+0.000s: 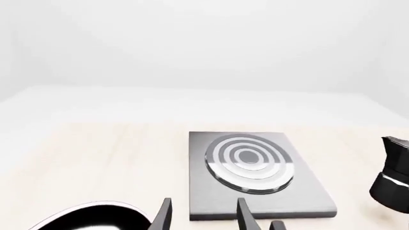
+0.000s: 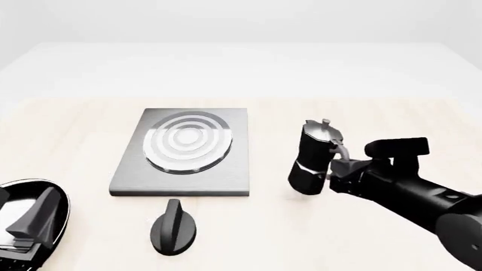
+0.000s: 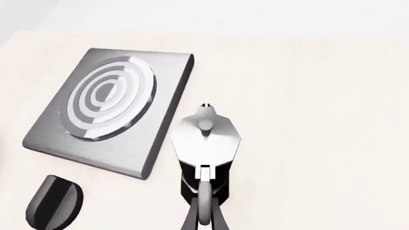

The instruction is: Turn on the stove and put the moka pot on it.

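Right gripper [image 2: 337, 164] reaches in low, clamped on moka pot [image 2: 312, 158] handle; pot lifted, tilted. Stove [image 2: 183, 151] beside; knob [image 2: 174, 227] at near table edge. Left gripper [image 1: 204, 213] spread wide.

**Two black arms, all matte**

Right arm [image 2: 421, 195] is solid matte black, chunky rounded link, boxy block on top near the wrist. Left gripper [image 2: 30, 220] shows dark grey wedge-shaped fingers [image 1: 164, 215], thin and flat, against a black frying pan on the table.

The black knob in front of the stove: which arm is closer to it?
Left, probably. The left gripper sits at the near-left table corner, beside the knob; the right gripper is further off, at the moka pot's handle.
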Motion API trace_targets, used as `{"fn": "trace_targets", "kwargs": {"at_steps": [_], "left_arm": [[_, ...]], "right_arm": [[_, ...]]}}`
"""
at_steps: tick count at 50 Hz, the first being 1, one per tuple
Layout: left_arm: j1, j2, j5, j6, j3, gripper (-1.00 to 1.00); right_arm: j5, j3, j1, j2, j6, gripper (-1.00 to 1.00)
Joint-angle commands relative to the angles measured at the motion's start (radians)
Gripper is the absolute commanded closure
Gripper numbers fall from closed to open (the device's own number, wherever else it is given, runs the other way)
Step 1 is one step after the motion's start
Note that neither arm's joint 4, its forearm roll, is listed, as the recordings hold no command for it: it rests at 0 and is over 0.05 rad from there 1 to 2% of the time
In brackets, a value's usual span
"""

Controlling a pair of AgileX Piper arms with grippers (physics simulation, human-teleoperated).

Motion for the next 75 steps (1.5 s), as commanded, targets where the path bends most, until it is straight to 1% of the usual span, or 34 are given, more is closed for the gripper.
{"fn": "trace_targets", "kwargs": {"at_steps": [1,4,6,9,10,12,18,26,27,30,37,38,40,42,50,54,55,56,58,61,64,68,75], "left_arm": [[-0.009,0.0,-0.006,0.0,-0.005,-1.0],[-0.01,0.0,-0.006,0.001,-0.006,-1.0],[-0.01,0.0,-0.005,0.0,-0.009,-1.0],[-0.01,0.0,-0.01,0.001,-0.006,-1.0],[-0.01,0.0,-0.01,0.0,-0.006,-1.0],[-0.009,0.0,-0.013,0.0,-0.005,-1.0],[-0.004,0.0,-0.015,-0.003,-0.005,-1.0],[0.004,0.0,-0.015,-0.007,-0.006,-1.0],[0.005,0.0,-0.015,-0.008,-0.007,-1.0],[0.006,0.0,-0.017,-0.008,-0.004,-1.0],[0.012,0.0,-0.019,-0.009,-0.005,-1.0],[0.015,0.0,-0.017,-0.01,-0.007,-1.0],[0.017,0.0,-0.019,-0.009,-0.006,-1.0],[0.02,0.0,-0.02,-0.007,-0.006,-1.0],[0.023,0.0,-0.021,-0.004,-0.006,-1.0],[0.027,0.0,-0.023,-0.009,-0.003,-1.0],[0.028,0.0,-0.026,-0.011,0.0,-1.0],[0.029,0.0,-0.024,-0.016,0.001,-1.0],[0.029,0.0,-0.024,-0.021,-0.001,-1.0],[0.028,0.0,-0.034,-0.016,-0.002,-1.0],[0.028,0.0,-0.039,-0.009,0.005,-1.0],[0.03,0.0,-0.04,-0.008,0.007,-1.0],[0.028,0.0,-0.036,-0.008,0.007,-1.0]], "right_arm": [[0.272,-0.103,-0.024,-0.204,-0.106,1.0],[0.318,-0.139,0.002,-0.214,-0.109,1.0],[0.345,-0.165,0.033,-0.208,-0.132,1.0],[0.384,-0.212,0.055,-0.197,-0.161,1.0],[0.389,-0.219,0.06,-0.196,-0.161,1.0],[0.41,-0.251,0.075,-0.182,-0.189,1.0],[0.439,-0.326,0.117,-0.146,-0.217,1.0],[0.436,-0.409,0.155,-0.09,-0.252,1.0],[0.434,-0.416,0.157,-0.083,-0.248,1.0],[0.418,-0.443,0.188,-0.051,-0.255,1.0],[0.383,-0.496,0.215,0.007,-0.273,1.0],[0.377,-0.504,0.217,0.019,-0.287,1.0],[0.376,-0.527,0.212,0.031,-0.291,1.0],[0.37,-0.55,0.221,0.054,-0.315,1.0],[0.344,-0.607,0.26,0.121,-0.319,1.0],[0.328,-0.635,0.276,0.159,-0.312,1.0],[0.326,-0.639,0.284,0.164,-0.306,1.0],[0.327,-0.641,0.312,0.173,-0.305,1.0],[0.316,-0.656,0.3,0.19,-0.313,1.0],[0.3,-0.676,0.311,0.219,-0.315,1.0],[0.285,-0.685,0.326,0.238,-0.308,1.0],[0.244,-0.693,0.342,0.274,-0.285,1.0],[0.215,-0.727,0.369,0.332,-0.278,1.0]]}}
